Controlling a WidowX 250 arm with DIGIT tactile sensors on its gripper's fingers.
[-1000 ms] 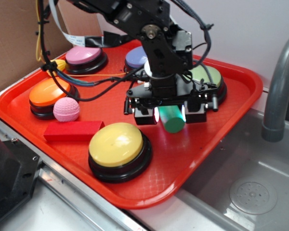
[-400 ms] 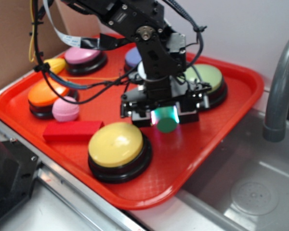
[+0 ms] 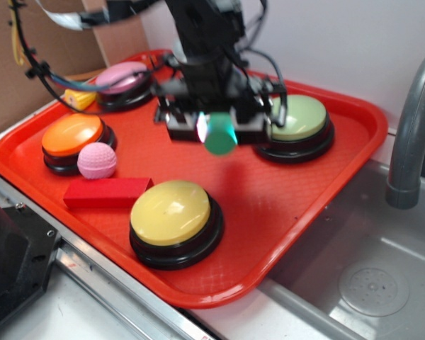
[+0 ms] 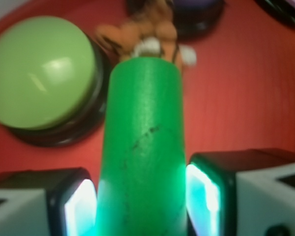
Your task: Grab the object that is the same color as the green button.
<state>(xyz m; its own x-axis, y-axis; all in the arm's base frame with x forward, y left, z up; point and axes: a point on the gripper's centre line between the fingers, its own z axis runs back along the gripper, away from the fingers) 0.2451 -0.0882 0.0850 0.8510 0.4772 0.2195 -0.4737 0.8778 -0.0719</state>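
Note:
The green cylinder block [image 3: 219, 134] [image 4: 142, 147] hangs above the red tray [image 3: 290, 205], pinched between my two lit fingers. My gripper [image 3: 214, 129] [image 4: 141, 204] is shut on it, one pad [image 4: 81, 204] on each side of its curved surface. The pale green button [image 3: 298, 118] [image 4: 39, 73] on its black base sits just right of the gripper in the exterior view, apart from it. In the wrist view the cylinder points away from the camera with its far end over an orange toy [image 4: 137, 32].
On the tray are a yellow button [image 3: 172, 212], an orange button [image 3: 72, 136], a pink button [image 3: 120, 76], a pink ball [image 3: 97, 161], a red block [image 3: 106, 191] and a small yellow object [image 3: 80, 99]. A grey sink [image 3: 368, 283] with faucet [image 3: 411, 134] lies right.
The gripper has risen and moved toward the back of the tray, carrying the green cylinder up off the tray floor. The purple button is now hidden behind the arm.

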